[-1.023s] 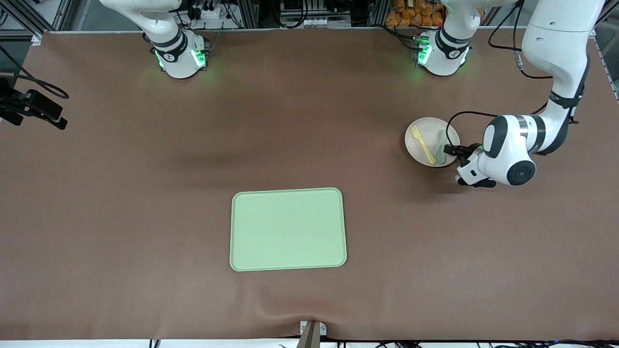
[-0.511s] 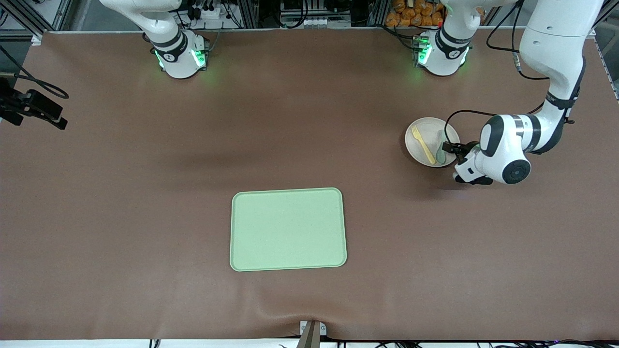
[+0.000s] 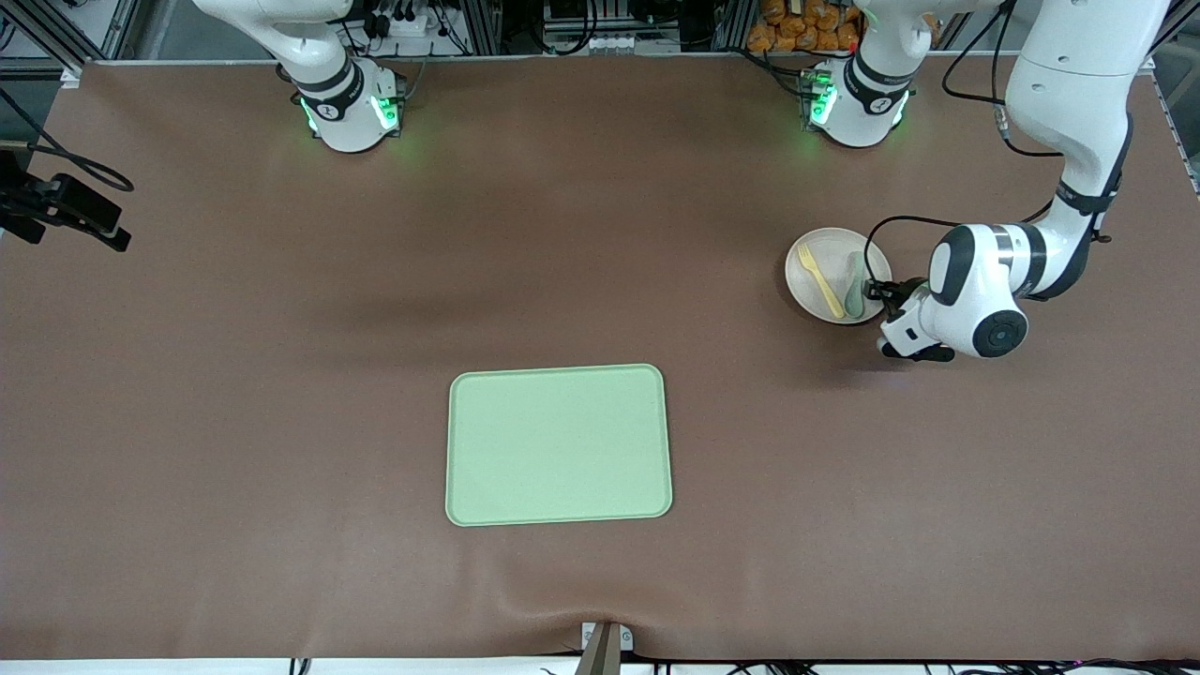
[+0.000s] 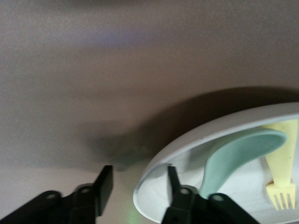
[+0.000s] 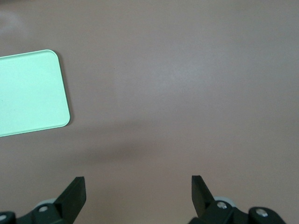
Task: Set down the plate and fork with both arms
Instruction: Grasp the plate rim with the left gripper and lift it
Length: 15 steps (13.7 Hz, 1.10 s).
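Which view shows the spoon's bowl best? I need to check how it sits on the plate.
The left wrist view: the spoon shows close up at the lower right, its bowl lying inside the plate rim beside the fork. The front view shows it small, partly hidden by the left hand. The right wrist view misses it.

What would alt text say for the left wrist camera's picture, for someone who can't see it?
The left gripper straddles the rim of a pale plate, one of its jaws inside the rim and one outside, with a gap showing. On the plate lie a grey-green spoon and a yellow fork, on the brown table.
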Motion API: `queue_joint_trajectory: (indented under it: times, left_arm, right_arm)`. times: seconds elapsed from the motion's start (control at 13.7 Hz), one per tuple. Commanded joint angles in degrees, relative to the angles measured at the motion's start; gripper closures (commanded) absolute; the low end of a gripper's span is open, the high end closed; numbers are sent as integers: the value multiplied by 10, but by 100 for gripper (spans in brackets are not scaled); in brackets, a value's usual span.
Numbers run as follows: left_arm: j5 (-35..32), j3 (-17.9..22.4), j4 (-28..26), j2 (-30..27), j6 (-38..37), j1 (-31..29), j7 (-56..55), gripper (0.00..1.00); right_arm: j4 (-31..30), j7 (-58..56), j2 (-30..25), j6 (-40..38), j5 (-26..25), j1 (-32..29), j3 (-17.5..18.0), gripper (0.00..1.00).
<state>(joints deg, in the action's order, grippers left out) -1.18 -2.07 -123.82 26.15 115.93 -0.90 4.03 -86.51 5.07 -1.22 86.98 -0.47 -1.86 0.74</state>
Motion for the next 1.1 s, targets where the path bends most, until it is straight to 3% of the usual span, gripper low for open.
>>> queue_joint_trajectory:
  times: [0.0,0.44,0.88,1.02]
  left_arm:
    - [-13,-4,2,-5,3,-3,-9,100]
    - [-4,-6,31,-43,-30,-5,3,100]
    - [109,-7,179,-29,-66,12,-28,100]
    - [142,-7,243,-1,-76,40,-64,100]
  right_arm:
    - [13,-1,5,-6,9,-7,3,0]
    - [13,-1,5,-5,9,-6,3,0]
    - [13,0,5,-6,9,-5,3,0]
    - [12,0,5,-7,9,-6,2,0]
